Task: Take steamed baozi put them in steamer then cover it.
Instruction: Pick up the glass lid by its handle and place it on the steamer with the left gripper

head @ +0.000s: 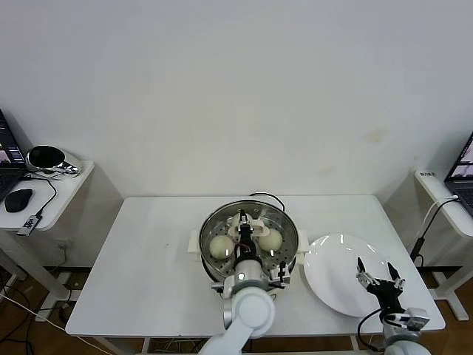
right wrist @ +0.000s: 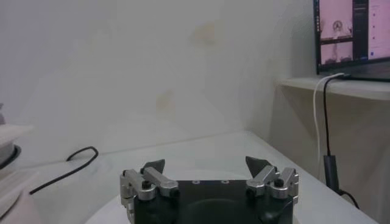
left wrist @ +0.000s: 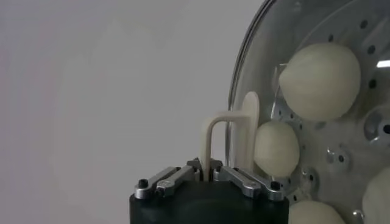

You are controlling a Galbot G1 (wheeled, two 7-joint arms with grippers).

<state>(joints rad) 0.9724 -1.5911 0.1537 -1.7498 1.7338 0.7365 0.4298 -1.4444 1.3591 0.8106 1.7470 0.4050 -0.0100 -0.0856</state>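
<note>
Cream-white baozi (head: 220, 246) lie on the perforated tray of the steamer (head: 284, 222) at lower centre of the head view. Over it, the glass cover (left wrist: 244, 73) is held by its flat handle (left wrist: 230, 139) in the clamped left gripper (head: 244, 231). At lower right, the right gripper (head: 380, 279) hangs spread wide over the white plate (head: 332, 274).
</note>
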